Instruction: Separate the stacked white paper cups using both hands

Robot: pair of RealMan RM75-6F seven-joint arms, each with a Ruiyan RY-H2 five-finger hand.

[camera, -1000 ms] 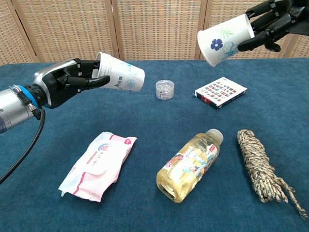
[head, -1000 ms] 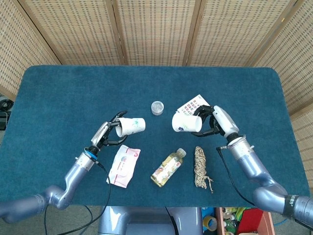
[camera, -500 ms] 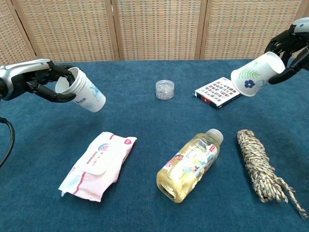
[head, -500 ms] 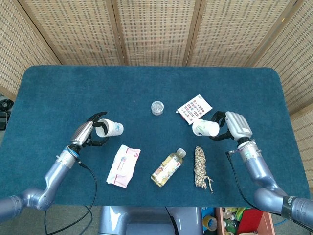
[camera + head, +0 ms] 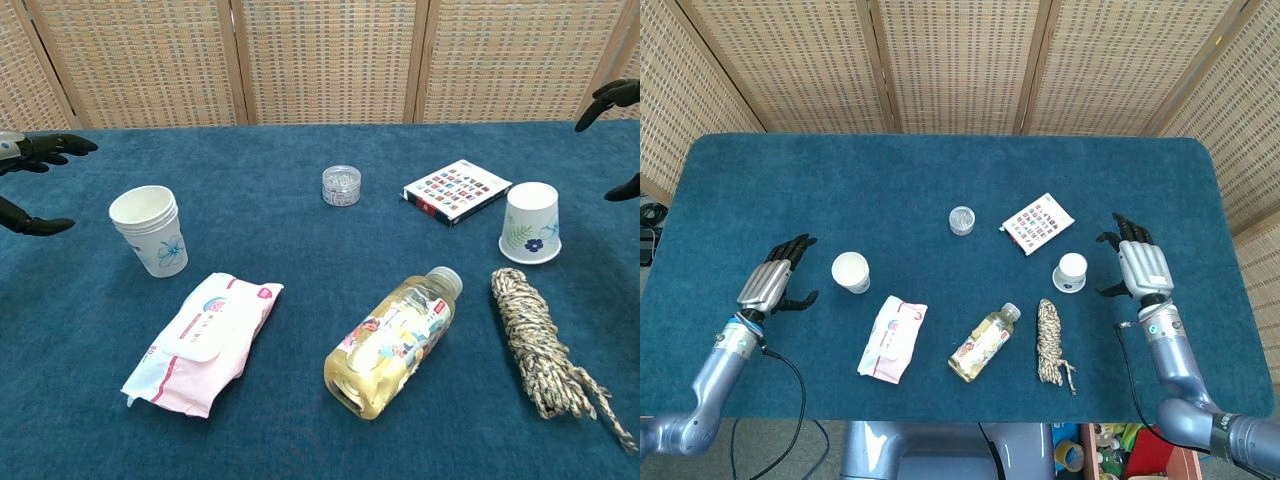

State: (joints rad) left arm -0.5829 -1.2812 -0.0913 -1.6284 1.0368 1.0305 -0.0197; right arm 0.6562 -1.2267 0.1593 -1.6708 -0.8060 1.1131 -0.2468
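Both paper cups have been set down on the blue surface [image 5: 940, 170] and let go within the last half second. One cup [image 5: 850, 271] stands upright, mouth up, on the left side, just beyond the packet of wipes [image 5: 893, 337]. In the chest view its rim appears doubled, so it may still be more than one cup nested together, though this cannot be settled from here. The other cup [image 5: 1071, 271] stands upside down on the right side, between the card box [image 5: 1037, 222] and the coil of rope [image 5: 1051, 342], close to both but touching neither.

The left hand [image 5: 774, 286] has been drawn back from its cup and is now held beside it, fingers spread, with nothing in its hold. The right hand [image 5: 1135, 267] has likewise been pulled away from the upturned cup and is held open and empty next to it. A second ago each cup was carried in the air; now the two are well apart.

The separation is therefore judged done, or very nearly so, with only the retreat of the arms left. The bottle [image 5: 983, 343] and the small clear jar [image 5: 961, 219] lie untouched in the middle.
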